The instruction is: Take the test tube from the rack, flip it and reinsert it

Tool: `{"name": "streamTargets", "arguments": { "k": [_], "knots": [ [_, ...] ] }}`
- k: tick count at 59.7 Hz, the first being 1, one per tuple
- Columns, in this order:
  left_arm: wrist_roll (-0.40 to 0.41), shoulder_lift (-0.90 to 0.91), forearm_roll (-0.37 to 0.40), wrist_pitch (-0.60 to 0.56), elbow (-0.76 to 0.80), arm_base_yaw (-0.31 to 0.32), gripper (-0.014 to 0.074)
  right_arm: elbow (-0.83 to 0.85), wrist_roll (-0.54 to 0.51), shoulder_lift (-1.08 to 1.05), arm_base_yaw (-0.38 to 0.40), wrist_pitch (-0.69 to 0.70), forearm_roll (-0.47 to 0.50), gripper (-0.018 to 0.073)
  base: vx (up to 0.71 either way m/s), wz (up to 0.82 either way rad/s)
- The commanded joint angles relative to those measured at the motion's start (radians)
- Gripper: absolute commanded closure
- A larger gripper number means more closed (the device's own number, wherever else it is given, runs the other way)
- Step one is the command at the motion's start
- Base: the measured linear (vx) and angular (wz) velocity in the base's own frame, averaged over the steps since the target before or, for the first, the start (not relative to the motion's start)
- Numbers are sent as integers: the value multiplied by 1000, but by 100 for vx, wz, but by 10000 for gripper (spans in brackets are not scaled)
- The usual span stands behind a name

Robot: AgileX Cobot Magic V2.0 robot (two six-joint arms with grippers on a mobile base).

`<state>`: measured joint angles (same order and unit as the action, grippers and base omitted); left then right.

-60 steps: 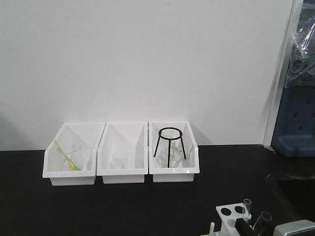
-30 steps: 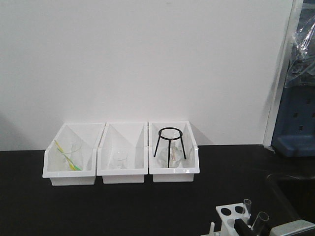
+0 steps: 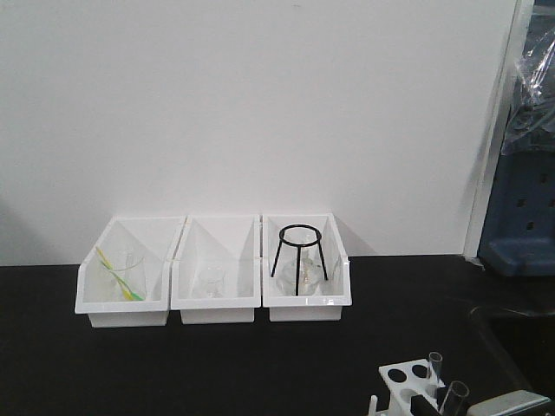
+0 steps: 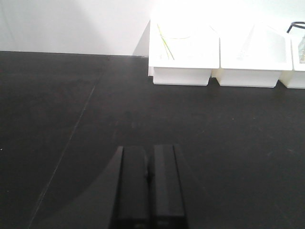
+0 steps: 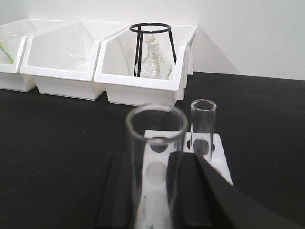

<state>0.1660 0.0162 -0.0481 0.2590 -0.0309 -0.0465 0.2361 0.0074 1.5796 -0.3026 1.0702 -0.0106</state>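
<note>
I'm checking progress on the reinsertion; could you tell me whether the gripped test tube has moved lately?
Yes: the test tube has sunk lower against the rack.

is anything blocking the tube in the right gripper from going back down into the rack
Nothing visible does. The right gripper holds the test tube upright, rim up, directly over the rack. A second tube stands in a far hole, off to one side, and other holes show open.

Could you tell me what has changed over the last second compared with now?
The right gripper, shut on the test tube, has carried it downward and slightly left in the front view, lowering it at the rack. The second tube in the rack, the three white bins and the shut left gripper stayed put.
</note>
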Motion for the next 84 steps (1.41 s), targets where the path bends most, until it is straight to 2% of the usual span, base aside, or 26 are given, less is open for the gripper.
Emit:
{"name": "streamTargets", "arguments": {
  "k": [1, 25, 33, 61, 84],
  "knots": [
    [0, 11, 5, -79, -2, 8, 603, 20, -17, -26, 3, 119, -5, 539, 0, 0],
    [0, 11, 5, -79, -2, 8, 603, 20, -18, -26, 3, 115, -2, 263, 0, 0],
    [0, 11, 5, -79, -2, 8, 603, 20, -16, -26, 3, 115, 1, 208, 0, 0],
    [0, 11, 5, -79, -2, 8, 603, 20, -16, -69, 3, 118, 11, 186, 0, 0],
    [0, 11, 5, -79, -2, 8, 603, 20, -68, -316, 3, -19, 36, 186, 0, 0]
  ]
}}
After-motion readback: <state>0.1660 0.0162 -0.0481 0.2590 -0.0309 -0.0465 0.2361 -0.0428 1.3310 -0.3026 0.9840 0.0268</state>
